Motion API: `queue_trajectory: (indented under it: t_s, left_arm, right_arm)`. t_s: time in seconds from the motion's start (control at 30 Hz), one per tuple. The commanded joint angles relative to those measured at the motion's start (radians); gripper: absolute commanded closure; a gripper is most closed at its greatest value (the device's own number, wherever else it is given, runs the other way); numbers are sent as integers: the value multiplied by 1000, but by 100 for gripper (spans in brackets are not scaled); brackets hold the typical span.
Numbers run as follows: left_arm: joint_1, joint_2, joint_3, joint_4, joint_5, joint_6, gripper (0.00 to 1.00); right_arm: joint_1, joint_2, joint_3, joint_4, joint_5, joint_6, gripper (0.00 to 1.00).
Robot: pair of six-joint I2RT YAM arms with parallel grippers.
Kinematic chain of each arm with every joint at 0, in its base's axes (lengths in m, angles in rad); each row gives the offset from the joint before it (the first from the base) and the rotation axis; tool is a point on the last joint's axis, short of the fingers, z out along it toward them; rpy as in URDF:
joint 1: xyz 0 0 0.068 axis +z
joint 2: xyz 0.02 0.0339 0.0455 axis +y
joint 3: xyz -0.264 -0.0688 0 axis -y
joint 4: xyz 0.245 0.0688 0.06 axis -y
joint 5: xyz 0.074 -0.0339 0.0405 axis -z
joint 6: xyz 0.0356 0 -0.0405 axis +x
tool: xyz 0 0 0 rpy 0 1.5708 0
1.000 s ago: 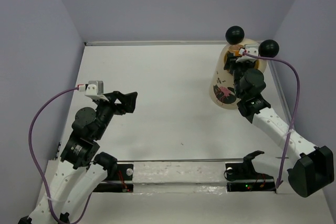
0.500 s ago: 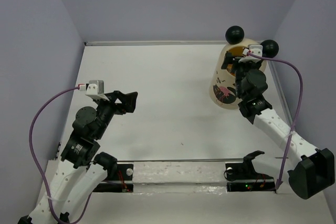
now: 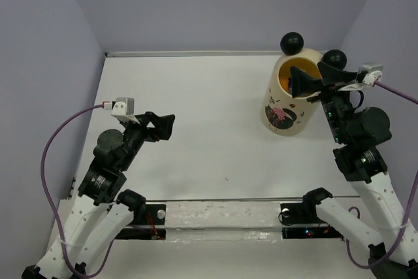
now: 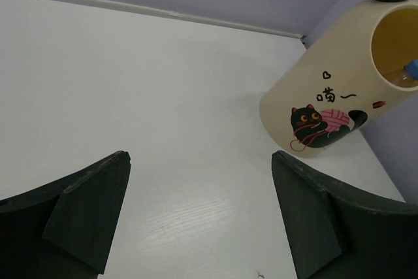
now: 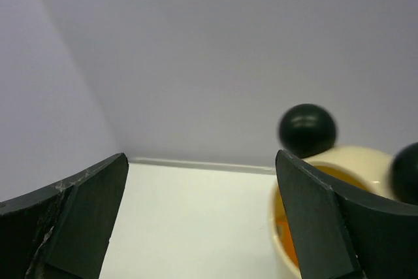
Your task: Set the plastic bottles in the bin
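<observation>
The bin is a tall cream cylinder with a cat print, standing at the back right with two black ball ears on its rim. A bit of a plastic bottle with a blue cap lies against the yellow inside of the bin. Something orange also shows inside the bin; its shape is unclear. My right gripper hangs open and empty at the rim's right side, seen likewise in the wrist view. My left gripper stands open and empty over the table at the left.
Lavender walls close the white table on the left, back and right. A metal rail with the arm bases runs along the near edge. A purple cable loops off the left arm.
My right gripper has opened and risen, still by the bin's mouth. The left arm has barely shifted.
</observation>
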Motion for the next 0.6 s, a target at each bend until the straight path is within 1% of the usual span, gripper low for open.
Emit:
queue_trajectory:
  t_s: [0.0,0.03,0.07,0.1,0.13,0.17,0.3,0.4,0.43,0.57]
  left_arm:
    - [10,-1,60,44,66,-4,1]
    - [8,-3,82,33,69,-4,1]
    - [10,-5,103,21,70,-3,1]
    - [10,-11,149,-2,70,-3,1]
    - [8,-17,169,-13,70,-1,1]
    - [10,-23,191,-27,64,-1,1]
    - [8,-72,268,-44,49,-20,1]
    - [8,-92,285,-49,49,-26,1]
    - [8,-95,288,-52,15,-24,1]
    - [8,-100,321,-53,4,-21,1]
  right_arm:
    - [-6,-93,21,-203,-372,171,0]
    - [-6,-120,8,-205,-419,191,0]
    - [-6,-181,-9,-207,-458,213,0]
    - [-6,-214,-38,-217,-511,237,0]
    - [-6,-244,-49,-226,-528,245,0]
    - [-6,-310,-55,-240,-539,247,0]
    - [-6,-445,-74,-320,-497,242,0]
    - [-6,-498,-66,-360,-467,235,0]
    - [-6,-505,-49,-371,-463,222,0]
    - [-6,-522,9,-411,-441,193,0]
